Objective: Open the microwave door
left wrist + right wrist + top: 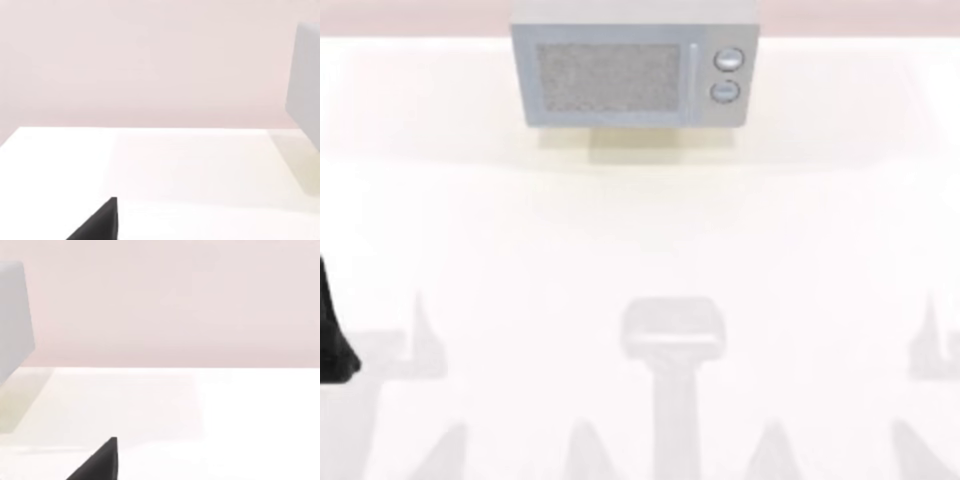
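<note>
Microwave shut at the far middle of the surface, both claws well away from it.

At the top view's left edge, a dark part of the left arm (332, 335) shows near the front of the white surface (520, 260); whether the left claw (97, 225) is apart or together cannot be told, since its wrist view shows only one dark tip. The microwave (635, 65) stands at the far edge, near the middle, well apart from that arm. The microwave door (608, 78) with its speckled mesh window lies flat against the front, closed, and the two round knobs (727, 75) sit on the narrow panel to its right. The right claw (97, 465) shows only as a dark tip in its own wrist view, its state likewise impossible to tell, with the microwave's grey side far off.
</note>
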`<act>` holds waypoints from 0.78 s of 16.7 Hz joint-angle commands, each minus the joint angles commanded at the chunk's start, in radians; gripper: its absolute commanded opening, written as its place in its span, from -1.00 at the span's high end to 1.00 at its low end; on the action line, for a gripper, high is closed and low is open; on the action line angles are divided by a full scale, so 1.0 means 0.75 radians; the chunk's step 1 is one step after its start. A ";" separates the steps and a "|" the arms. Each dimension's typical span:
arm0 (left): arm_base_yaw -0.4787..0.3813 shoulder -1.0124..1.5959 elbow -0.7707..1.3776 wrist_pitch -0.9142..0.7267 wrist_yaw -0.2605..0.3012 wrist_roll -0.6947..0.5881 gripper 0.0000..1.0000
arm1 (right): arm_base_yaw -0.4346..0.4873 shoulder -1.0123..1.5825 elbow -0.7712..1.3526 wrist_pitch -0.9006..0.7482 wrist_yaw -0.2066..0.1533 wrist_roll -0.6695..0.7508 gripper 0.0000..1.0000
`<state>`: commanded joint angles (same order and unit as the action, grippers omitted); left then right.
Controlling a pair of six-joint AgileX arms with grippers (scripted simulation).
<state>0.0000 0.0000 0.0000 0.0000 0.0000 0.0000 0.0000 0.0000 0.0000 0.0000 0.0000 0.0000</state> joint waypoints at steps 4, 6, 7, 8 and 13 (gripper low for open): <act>-0.023 0.041 0.038 -0.006 -0.020 -0.009 -1.00 | 0.000 0.000 0.000 0.000 0.000 0.000 -1.00; -0.075 0.139 0.128 -0.019 -0.065 -0.031 -1.00 | 0.000 0.000 0.000 0.000 0.000 0.000 -1.00; -0.109 0.209 0.190 -0.027 -0.097 -0.047 -1.00 | 0.000 0.000 0.000 0.000 0.000 0.000 -1.00; -0.149 0.293 0.262 -0.035 -0.132 -0.066 -1.00 | 0.000 0.000 0.000 0.000 0.000 0.000 -1.00; -0.397 0.898 0.735 -0.067 -0.355 -0.199 -1.00 | 0.000 0.000 0.000 0.000 0.000 0.000 -1.00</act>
<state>-0.2980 0.6737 0.5516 -0.0506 -0.2665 -0.1489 0.0000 0.0000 0.0000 0.0000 0.0000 0.0000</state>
